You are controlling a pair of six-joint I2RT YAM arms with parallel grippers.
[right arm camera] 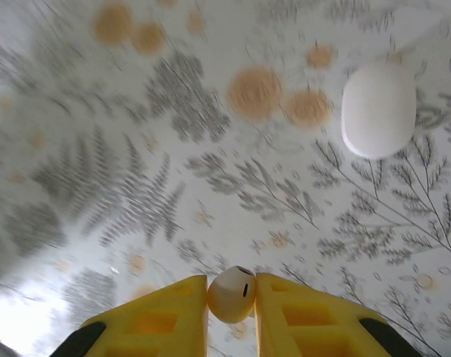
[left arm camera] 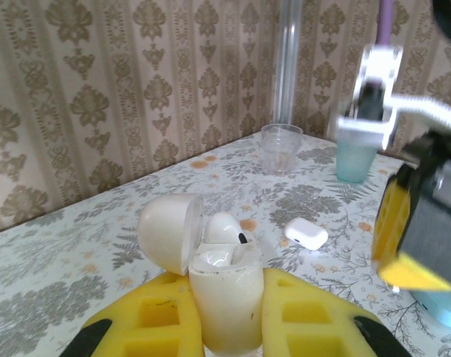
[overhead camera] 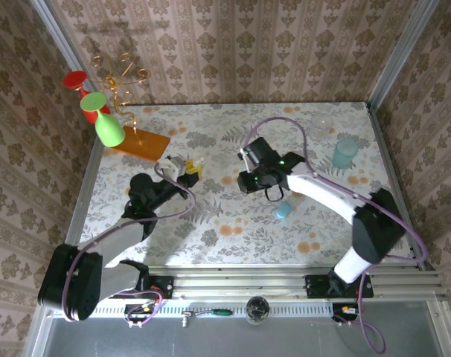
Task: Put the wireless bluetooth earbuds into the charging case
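Note:
The white charging case [left arm camera: 227, 309] stands upright between the yellow fingers of my left gripper [left arm camera: 225, 286], which is shut on it. Its lid [left arm camera: 170, 230] is flipped open to the left. One white earbud [left arm camera: 224, 226] sits in the case, its rounded head sticking out. My right gripper [right arm camera: 231, 281] is shut on the other white earbud [right arm camera: 231, 296] and hovers over the patterned tabletop. In the top view the left gripper [overhead camera: 187, 172] and right gripper [overhead camera: 248, 180] face each other near the table's middle. The right gripper [left arm camera: 419, 223] shows blurred at the right of the left wrist view.
A closed white rounded item [left arm camera: 306, 233] [right arm camera: 378, 109] lies on the table past the case. A clear cup [left arm camera: 281, 147] and a teal cup [left arm camera: 356, 160] stand at the far right. A light-blue capsule [overhead camera: 283, 210] lies under the right arm. An orange tray [overhead camera: 140, 143] with goblets sits far left.

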